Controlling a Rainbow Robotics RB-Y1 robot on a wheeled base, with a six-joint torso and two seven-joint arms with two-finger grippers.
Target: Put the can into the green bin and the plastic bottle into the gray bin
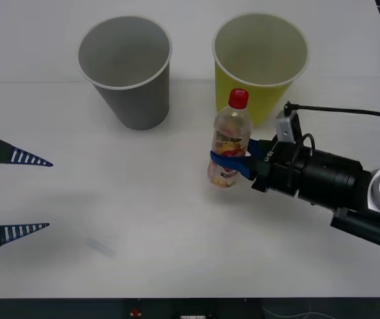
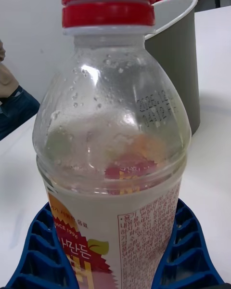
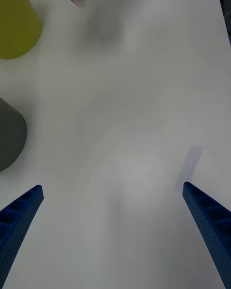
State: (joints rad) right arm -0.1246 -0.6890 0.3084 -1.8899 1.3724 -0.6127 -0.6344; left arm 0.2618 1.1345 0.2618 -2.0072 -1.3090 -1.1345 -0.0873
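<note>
Jaws of right gripper [image 1: 233, 161] pinch plastic bottle [image 1: 230, 141]; left gripper [image 1: 24, 194] spread.

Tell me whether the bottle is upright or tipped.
Upright: the plastic bottle stands cap-up, right gripper jaws clamped around its label.

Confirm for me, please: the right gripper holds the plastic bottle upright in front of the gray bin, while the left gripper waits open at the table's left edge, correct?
Not quite. In the front view the right gripper holds the plastic bottle upright in front of the green bin, not the gray bin, which stands further left. The left gripper does wait open at the table's left edge.
</note>
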